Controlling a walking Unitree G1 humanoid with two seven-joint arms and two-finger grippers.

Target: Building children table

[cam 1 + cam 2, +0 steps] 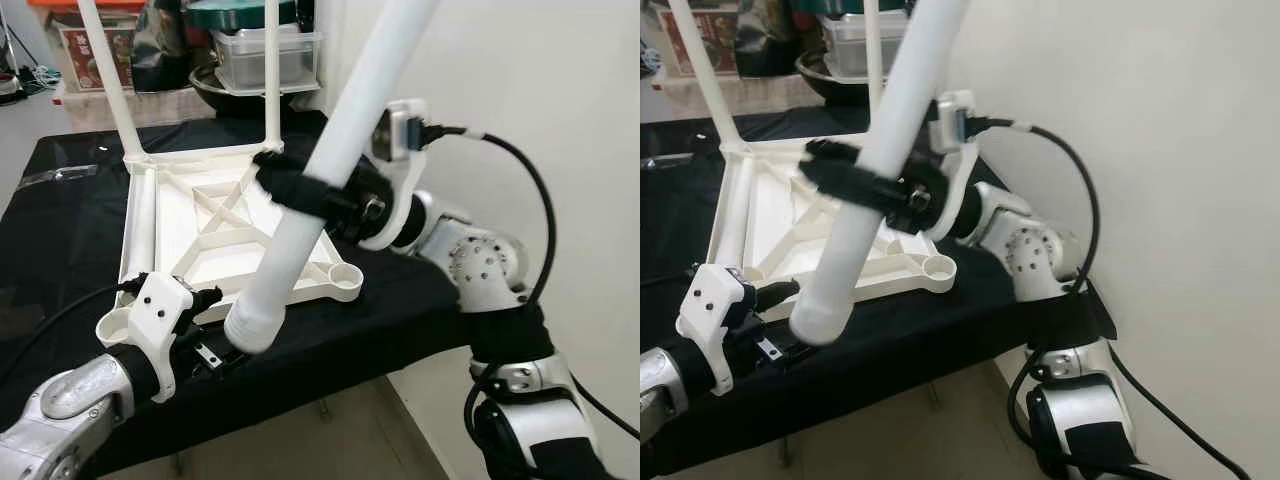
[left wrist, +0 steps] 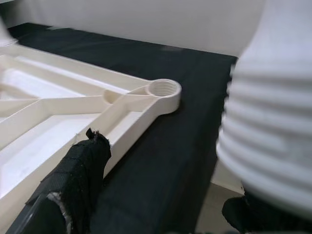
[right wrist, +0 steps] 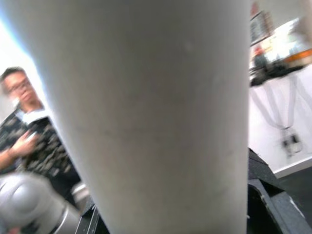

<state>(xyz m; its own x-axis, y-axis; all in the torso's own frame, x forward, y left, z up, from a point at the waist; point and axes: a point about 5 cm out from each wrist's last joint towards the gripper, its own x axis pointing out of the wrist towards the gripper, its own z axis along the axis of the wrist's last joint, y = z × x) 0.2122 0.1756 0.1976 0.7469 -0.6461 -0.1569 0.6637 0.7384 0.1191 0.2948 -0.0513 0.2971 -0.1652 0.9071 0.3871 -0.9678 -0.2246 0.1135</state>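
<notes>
A: From the head views, what's there?
B: An upturned white tabletop (image 1: 215,225) with ribbed underside lies on the black worktop (image 1: 60,230), two legs (image 1: 110,80) standing in its far corners. The right tool (image 1: 300,195) is clamped round a loose white leg (image 1: 330,170), tilted above the near edge.

A: Room to move?
B: A wall (image 1: 540,100) is close on the right; the near right socket (image 1: 343,275) is open.

A: Left wrist?
B: The left tool (image 1: 215,345) sits at the tabletop's near edge; its spread I cannot tell. The leg's threaded end (image 2: 268,141) is just beside it.

A: Right wrist?
B: The leg, blurred, with a person (image 3: 29,131) behind.
</notes>
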